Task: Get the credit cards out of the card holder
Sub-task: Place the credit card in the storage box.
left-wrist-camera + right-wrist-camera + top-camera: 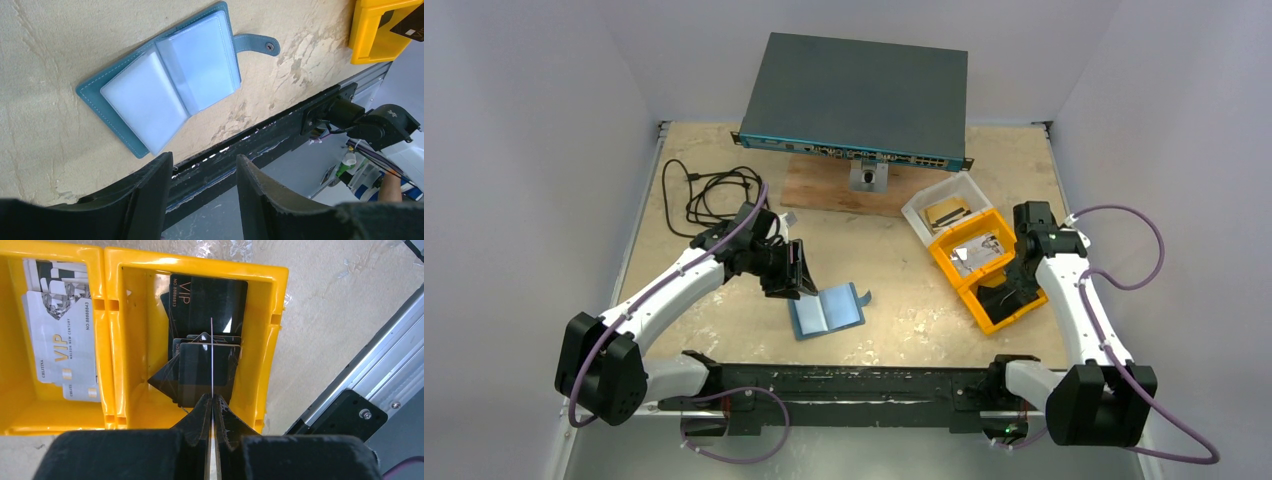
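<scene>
A teal card holder [826,311] lies spread open and flat on the desk [904,300], clear pockets facing up and its snap tab [257,44] reaching out toward the right arm's side. The left jaws hang parted beside the holder's left edge, gripping nothing and not touching it; in the left wrist view they sit above the desk's near edge, with the holder [165,95] just beyond their tips. Well apart on the right, the right jaws are pinched tight on a single thin card [212,355], seen edge-on as a bright line and held upright over the nearer compartment of a yellow bin [946,262]. Below it, black credit cards [207,300] marked VIP lie in a loose, skewed pile. The bin's other compartment holds pale credit cards [62,345] with gold VIP lettering. A clear tub [921,207] sits just behind the bin. At the desk's far side, a grey network switch [854,95] rests tilted above a wooden board [824,190], and a black cable [709,190] lies coiled to its left.
</scene>
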